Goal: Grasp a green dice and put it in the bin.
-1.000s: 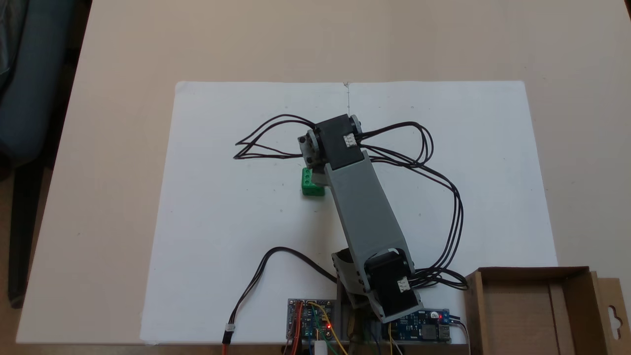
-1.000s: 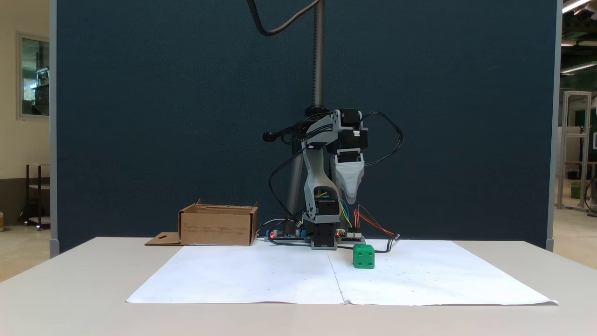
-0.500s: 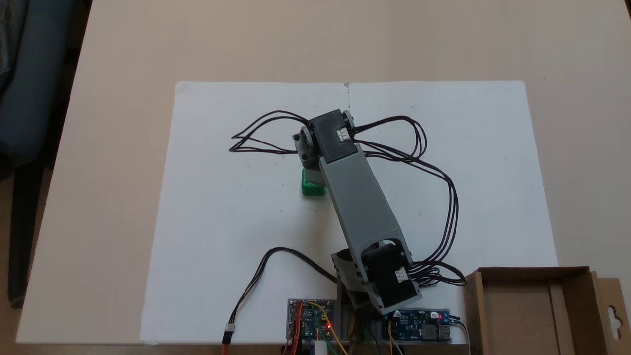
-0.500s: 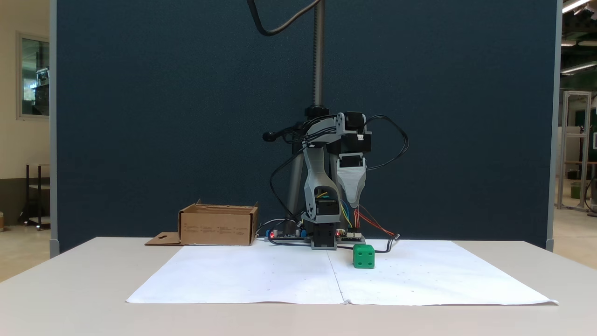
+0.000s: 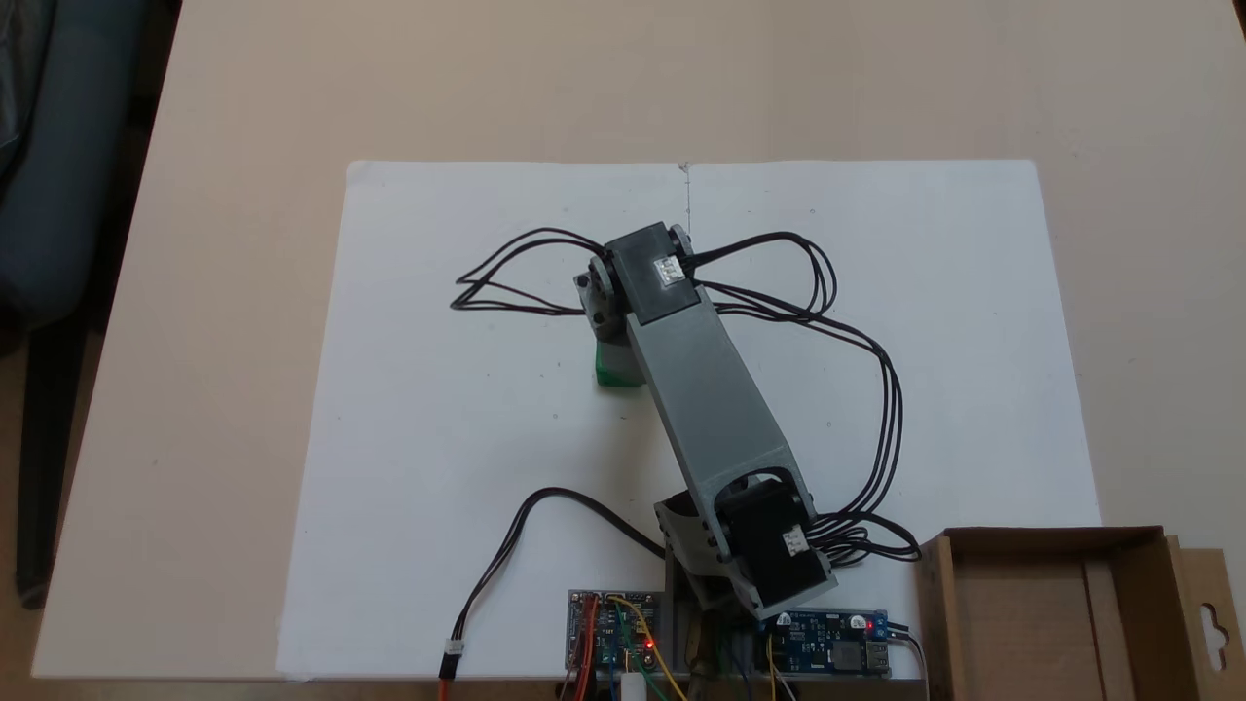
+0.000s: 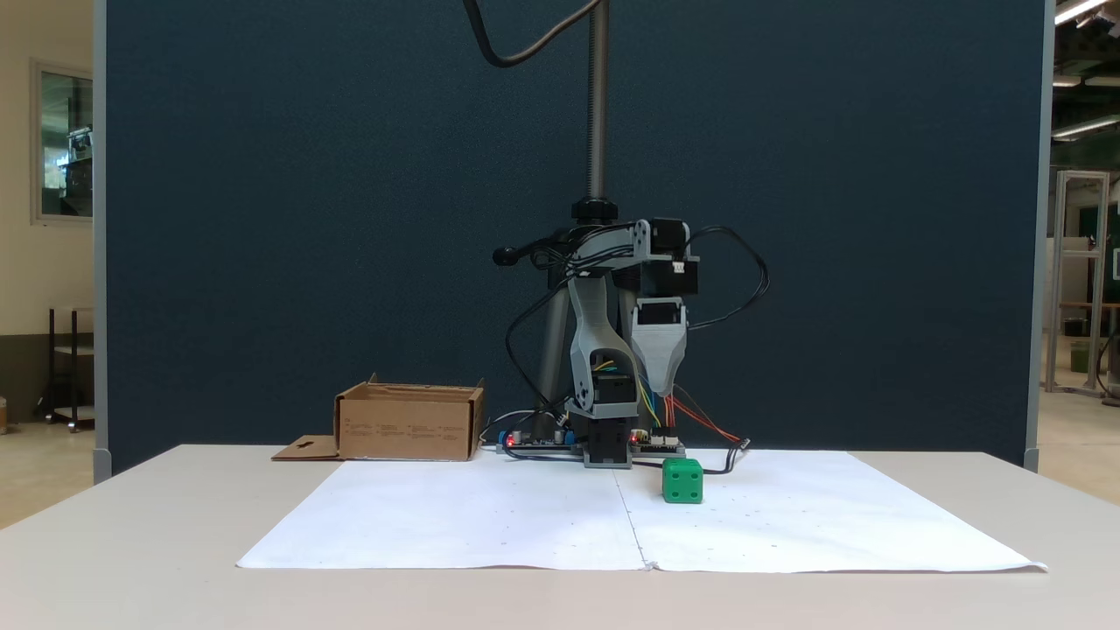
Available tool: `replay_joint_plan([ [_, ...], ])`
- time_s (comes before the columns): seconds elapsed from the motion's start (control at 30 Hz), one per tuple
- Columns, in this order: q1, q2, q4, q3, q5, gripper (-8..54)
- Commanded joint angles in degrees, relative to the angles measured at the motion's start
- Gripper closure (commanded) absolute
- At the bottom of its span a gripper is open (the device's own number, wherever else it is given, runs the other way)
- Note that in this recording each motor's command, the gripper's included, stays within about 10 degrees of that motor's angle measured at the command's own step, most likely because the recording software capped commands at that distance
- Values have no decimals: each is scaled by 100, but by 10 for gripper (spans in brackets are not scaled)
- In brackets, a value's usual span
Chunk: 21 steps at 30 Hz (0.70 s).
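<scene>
The green dice [image 6: 682, 481] rests on the white paper sheet [image 6: 490, 516], in front of the arm's base [image 6: 607, 442] and a little to its right in the low fixed view. It has not shifted from its place of a second ago. From above, only a green sliver of the dice [image 5: 609, 368] shows at the left edge of the grey forearm link [image 5: 703, 389], where a second ago most of its top face was exposed; the wrist has swung over it.

The gripper [image 6: 664, 390] hangs point-down above the dice, apart from it, with clear air between tip and cube. It stands lower than it did a second ago (the descent is plain against the base behind it). Its jaws lie one behind the other for the low camera, and the forearm hides them from above, so whether they stand apart or together cannot be told. Nothing is held.

The bin [image 6: 409, 423] sits well to the left of the base in the low fixed view, its flap with the cutout lying flat beside it. From above, the bin [image 5: 1129, 545] is at the lower right corner, unmoved. Black cables [image 5: 847, 321] loop out from the wrist on both sides.
</scene>
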Motion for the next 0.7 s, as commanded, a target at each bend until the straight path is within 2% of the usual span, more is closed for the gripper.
replay_joint_plan([
  [0.0, -158, 105, -167, -53, 413, 25],
  [0.3, -369, 141, -387, 220, 176, 24],
  [0.67, -167, -18, -1670, 1099, 0, 24],
])
